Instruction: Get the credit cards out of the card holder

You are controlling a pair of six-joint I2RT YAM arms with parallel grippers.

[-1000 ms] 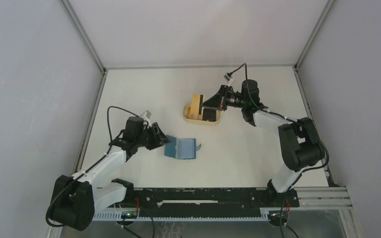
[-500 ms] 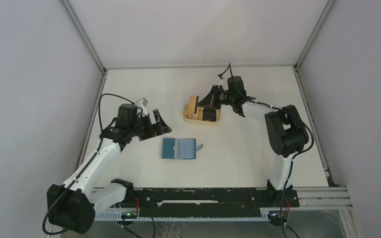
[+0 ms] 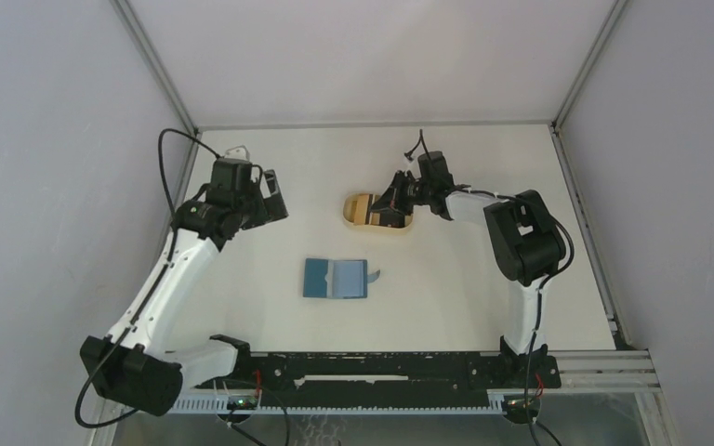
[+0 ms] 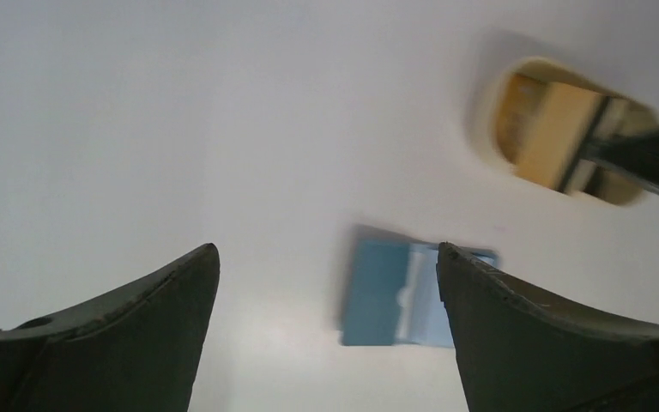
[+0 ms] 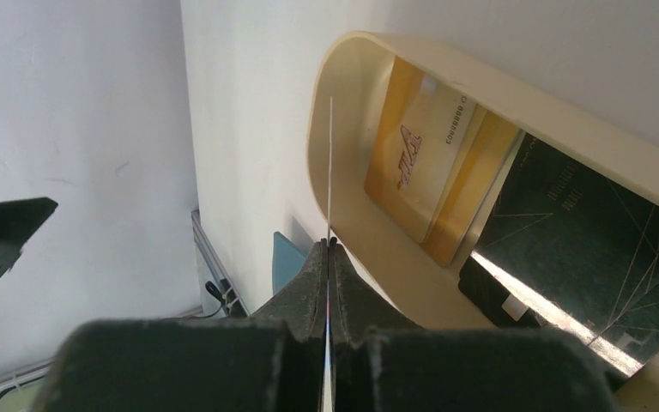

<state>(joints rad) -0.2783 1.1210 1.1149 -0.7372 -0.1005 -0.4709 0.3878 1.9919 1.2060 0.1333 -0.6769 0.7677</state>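
At least three cards lie flat in the beige tray (image 5: 566, 127). One is a gold card (image 5: 429, 172) with a slanted logo and a row of embossed digits, too small to read, its long axis running upper right to lower left. Another is a dark green card (image 5: 583, 249) with fine line patterning. Right gripper (image 5: 329, 246) pinches a further card (image 5: 329, 163), edge-on, over the tray's rim. Card holder (image 3: 335, 278) is at centre frame, open and flat, long axis left-right, snap tab (image 3: 375, 273) pointing right. Left gripper (image 4: 326, 249) is spread and empty, at upper left.

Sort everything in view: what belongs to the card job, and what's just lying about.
Job:
wallet
gold cards
dark card
thin card, pinched edge-on in the right tool

Lying about:
tray, not named in the job, merely holding cards
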